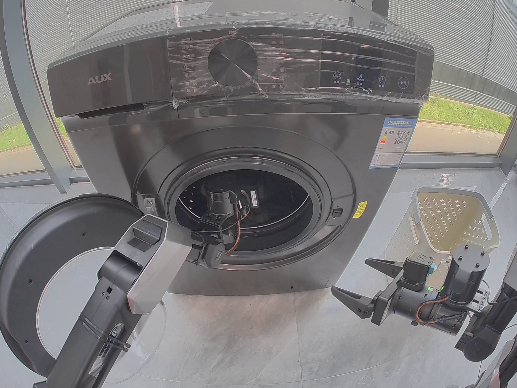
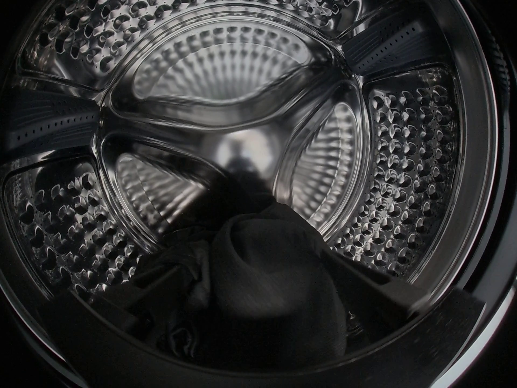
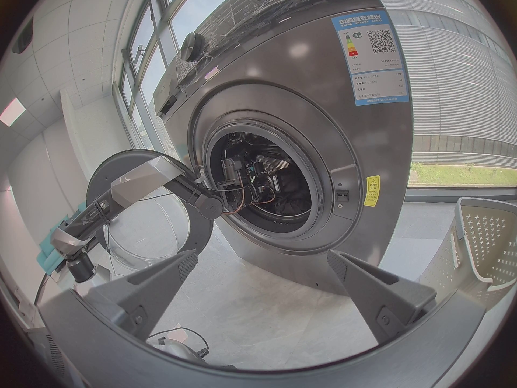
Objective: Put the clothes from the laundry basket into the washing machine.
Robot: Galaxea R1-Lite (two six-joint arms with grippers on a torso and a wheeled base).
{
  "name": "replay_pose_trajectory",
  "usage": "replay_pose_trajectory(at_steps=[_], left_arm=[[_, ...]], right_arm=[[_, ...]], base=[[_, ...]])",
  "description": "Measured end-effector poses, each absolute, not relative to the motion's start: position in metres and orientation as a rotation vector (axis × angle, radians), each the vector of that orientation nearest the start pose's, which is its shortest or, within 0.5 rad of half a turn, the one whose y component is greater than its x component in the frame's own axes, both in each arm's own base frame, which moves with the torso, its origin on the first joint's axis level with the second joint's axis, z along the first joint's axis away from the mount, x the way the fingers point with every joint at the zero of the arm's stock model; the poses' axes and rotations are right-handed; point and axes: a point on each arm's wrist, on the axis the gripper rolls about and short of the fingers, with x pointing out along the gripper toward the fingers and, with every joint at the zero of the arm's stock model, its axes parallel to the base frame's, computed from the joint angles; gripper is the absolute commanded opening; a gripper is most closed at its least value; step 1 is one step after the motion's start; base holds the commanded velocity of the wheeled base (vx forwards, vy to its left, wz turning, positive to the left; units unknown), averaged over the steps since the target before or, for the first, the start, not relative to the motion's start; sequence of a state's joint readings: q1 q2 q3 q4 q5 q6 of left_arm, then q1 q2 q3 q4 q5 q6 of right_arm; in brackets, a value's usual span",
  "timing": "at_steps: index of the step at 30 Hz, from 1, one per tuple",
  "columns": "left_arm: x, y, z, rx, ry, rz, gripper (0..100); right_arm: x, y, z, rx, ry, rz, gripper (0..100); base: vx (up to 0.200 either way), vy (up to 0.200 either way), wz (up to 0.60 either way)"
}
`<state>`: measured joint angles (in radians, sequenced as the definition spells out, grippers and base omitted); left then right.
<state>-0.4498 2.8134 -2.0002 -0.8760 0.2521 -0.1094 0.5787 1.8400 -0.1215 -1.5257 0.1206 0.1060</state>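
A dark grey front-loading washing machine (image 1: 242, 119) with a round dial and a film-wrapped control panel stands on the pale grey tiled floor (image 1: 258, 330). Its porthole is open. The round grey door (image 1: 32, 265) with a clear window is swung fully out to the robot's left.

Inside is the shiny perforated steel drum (image 2: 414, 152). On the floor just beside the machine's right front corner sits a cream perforated plastic laundry basket (image 1: 458, 219), with its inside turned toward the head camera.

The silver and black left arm (image 1: 145, 265) runs from the lower left up through the porthole, with its wrist inside the drum. The black right arm (image 1: 431, 303) hangs low over the floor in front of the basket, well apart from the machine's opening.

The clothes (image 2: 269, 292), a dark crumpled bundle, lie at the bottom of the drum, with one rounded fold heaped up in the middle.

The left claw (image 2: 253, 268) is over that bundle. Its fingers (image 2: 388, 292) show only as dim shapes standing wide to either side of the heap, and it is not clear whether they touch the cloth.

The right claw (image 1: 350, 275) points toward the machine's lower front with its jaws spread wide and nothing between them.
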Motion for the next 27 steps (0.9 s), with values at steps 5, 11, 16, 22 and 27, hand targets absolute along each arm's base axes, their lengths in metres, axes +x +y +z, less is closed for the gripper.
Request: replay_pose_trajectory(at_steps=[5,11,16,22,27], left_arm=[[0.503,-0.243,0.035,-0.126,-0.041,-0.209,100],[0.484,-0.246,0.028,-0.079,0.054,-0.226,100],[0.457,-0.249,0.023,-0.018,0.152,-0.257,100],[0.421,-0.251,0.033,0.036,0.221,-0.300,100],[0.390,-0.255,0.043,0.060,0.250,-0.346,100]], right_arm=[[0.190,0.127,0.086,0.057,0.230,0.690,100],[0.190,0.126,0.086,0.058,0.228,0.690,100],[0.190,0.126,0.087,0.058,0.226,0.690,100],[0.190,0.125,0.088,0.060,0.220,0.689,100],[0.190,0.125,0.089,0.060,0.217,0.688,100]], base=[[0.000,0.000,0.00],[0.000,0.000,0.00],[0.000,0.000,0.00],[0.000,0.000,0.00],[0.000,0.000,0.00]])
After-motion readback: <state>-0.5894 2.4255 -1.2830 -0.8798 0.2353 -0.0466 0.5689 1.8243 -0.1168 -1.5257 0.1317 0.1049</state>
